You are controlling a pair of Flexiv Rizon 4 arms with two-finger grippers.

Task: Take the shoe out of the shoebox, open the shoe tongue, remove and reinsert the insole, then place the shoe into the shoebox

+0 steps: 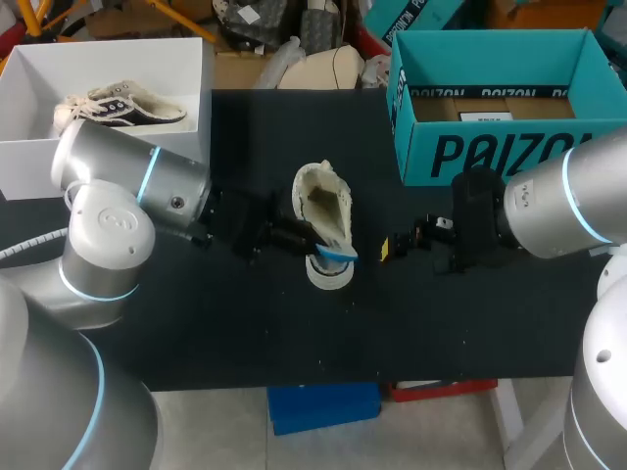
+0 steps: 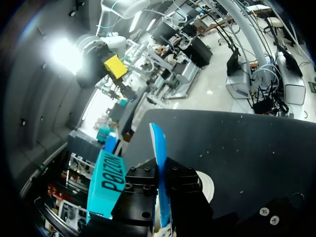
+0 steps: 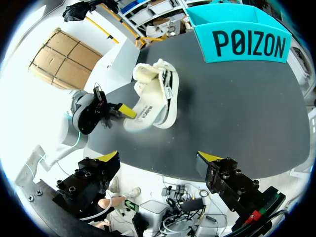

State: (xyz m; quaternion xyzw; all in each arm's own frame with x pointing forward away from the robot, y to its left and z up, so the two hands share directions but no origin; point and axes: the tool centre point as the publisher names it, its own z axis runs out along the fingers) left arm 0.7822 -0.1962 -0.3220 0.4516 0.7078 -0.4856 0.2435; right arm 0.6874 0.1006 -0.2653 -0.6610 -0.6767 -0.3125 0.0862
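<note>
A cream shoe (image 1: pixel 324 203) lies in the middle of the black table, also visible in the right wrist view (image 3: pixel 154 94). A blue insole (image 1: pixel 337 253) sticks out at its heel end. My left gripper (image 1: pixel 313 245) is shut on that insole, and in the left wrist view the blue insole (image 2: pixel 159 153) stands on edge, pinched between the black fingers (image 2: pixel 143 190). My right gripper (image 1: pixel 400 242) hangs open just right of the shoe with nothing in it. Seen from its own wrist, the right gripper (image 3: pixel 159 158) is well short of the shoe. The teal shoebox (image 1: pixel 490 147) stands open at the back right.
A white box (image 1: pixel 108 59) at the back left holds another shoe (image 1: pixel 122 106). The teal shoebox wall (image 3: pixel 247 42) is beyond the shoe in the right wrist view. Bare black table lies in front of the shoe, toward the near edge.
</note>
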